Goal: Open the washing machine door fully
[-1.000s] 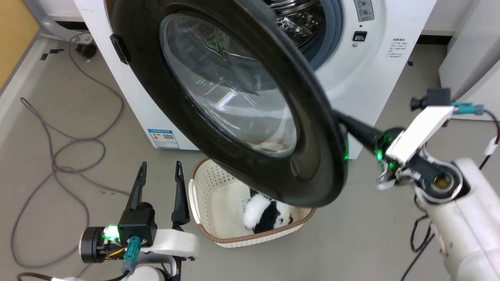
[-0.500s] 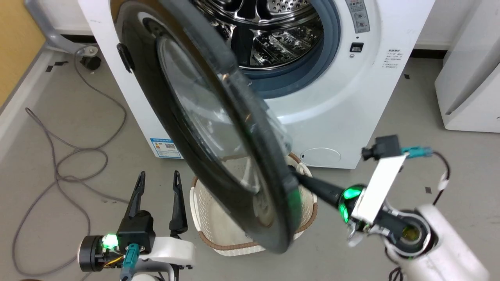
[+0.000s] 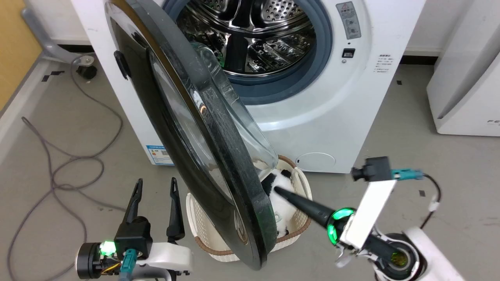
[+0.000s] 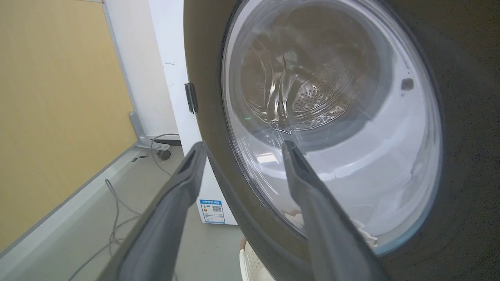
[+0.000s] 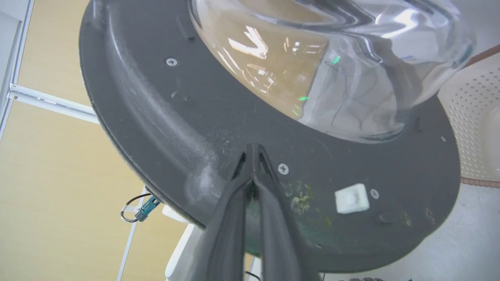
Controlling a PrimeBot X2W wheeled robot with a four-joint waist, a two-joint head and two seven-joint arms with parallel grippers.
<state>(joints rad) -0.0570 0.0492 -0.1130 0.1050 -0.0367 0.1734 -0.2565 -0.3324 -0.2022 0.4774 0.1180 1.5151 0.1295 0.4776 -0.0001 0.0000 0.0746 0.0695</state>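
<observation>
The washing machine door (image 3: 230, 156) stands half open, edge-on before the washing machine (image 3: 332, 117). The right claw (image 3: 278, 190), pressed together, is just clear of its inner face; the left claw (image 3: 156, 180) is spread and empty. The door has swung wider than before. A basket (image 3: 197, 218) sits below on the grey floor (image 3: 390, 156).

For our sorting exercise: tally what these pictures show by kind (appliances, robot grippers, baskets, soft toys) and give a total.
Appliances: 2 (washing machine, white appliance at right)
Grippers: 2 (left gripper, right gripper)
Baskets: 1 (basket)
Soft toys: 1 (panda toy)
Total: 6
</observation>
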